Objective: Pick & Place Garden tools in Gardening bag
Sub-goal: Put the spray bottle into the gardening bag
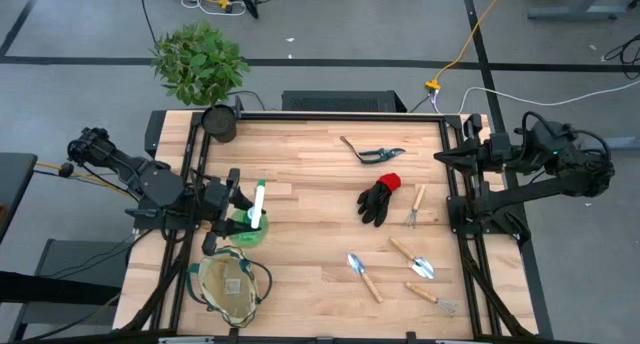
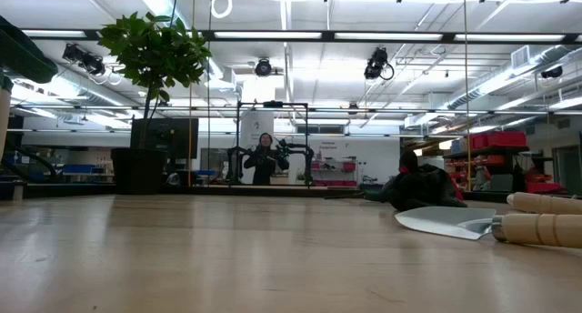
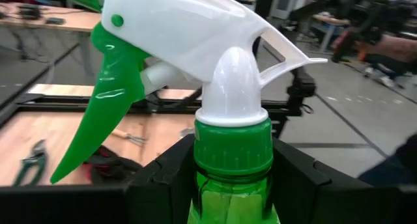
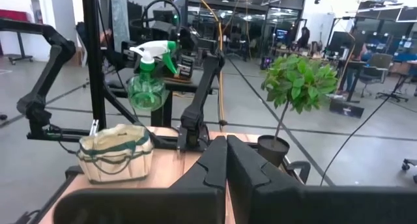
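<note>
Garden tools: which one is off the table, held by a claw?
The green spray bottle, gripped at its neck by the left claw above the bag. The trowels, forks, shears and glove lie on the table.

Both arms showing as dark, near-black jointed links with chunky housings at the joints. Left tool: blocky matte-black fingers with squared edges. Right tool: two blocky black fingers with flat faces and angled edges. Black cables looping off the right arm (bundled near the wrist); each arm sitting on black framing at its side.
</note>
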{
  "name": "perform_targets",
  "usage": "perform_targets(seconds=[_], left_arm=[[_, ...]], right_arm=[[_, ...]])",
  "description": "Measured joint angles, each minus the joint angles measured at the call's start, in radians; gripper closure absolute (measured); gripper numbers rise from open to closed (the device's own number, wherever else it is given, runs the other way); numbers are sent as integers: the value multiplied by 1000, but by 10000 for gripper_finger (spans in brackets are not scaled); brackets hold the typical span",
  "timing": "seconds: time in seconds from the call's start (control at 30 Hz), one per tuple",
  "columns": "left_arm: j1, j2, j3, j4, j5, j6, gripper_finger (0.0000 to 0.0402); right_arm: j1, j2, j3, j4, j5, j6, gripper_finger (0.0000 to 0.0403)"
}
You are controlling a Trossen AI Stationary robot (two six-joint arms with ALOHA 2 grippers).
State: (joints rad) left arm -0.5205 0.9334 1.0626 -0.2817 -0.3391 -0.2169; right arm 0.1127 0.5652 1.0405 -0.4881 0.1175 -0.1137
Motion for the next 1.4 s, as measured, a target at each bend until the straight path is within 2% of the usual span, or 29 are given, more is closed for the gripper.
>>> perform_targets(seconds=[0.27,0.83,1.07,1.4], left_arm=[[0,0,0,0,41,-14,234],[0,0,0,37,1,-35,236],[0,0,0,-20,1,-11,237],[-1,0,0,-123,317,49,237]], right_arm=[[0,10,0,0,-2,0,392],[0,30,0,0,-2,0,392],[0,30,0,0,-2,0,392],[0,30,0,0,-2,0,392]])
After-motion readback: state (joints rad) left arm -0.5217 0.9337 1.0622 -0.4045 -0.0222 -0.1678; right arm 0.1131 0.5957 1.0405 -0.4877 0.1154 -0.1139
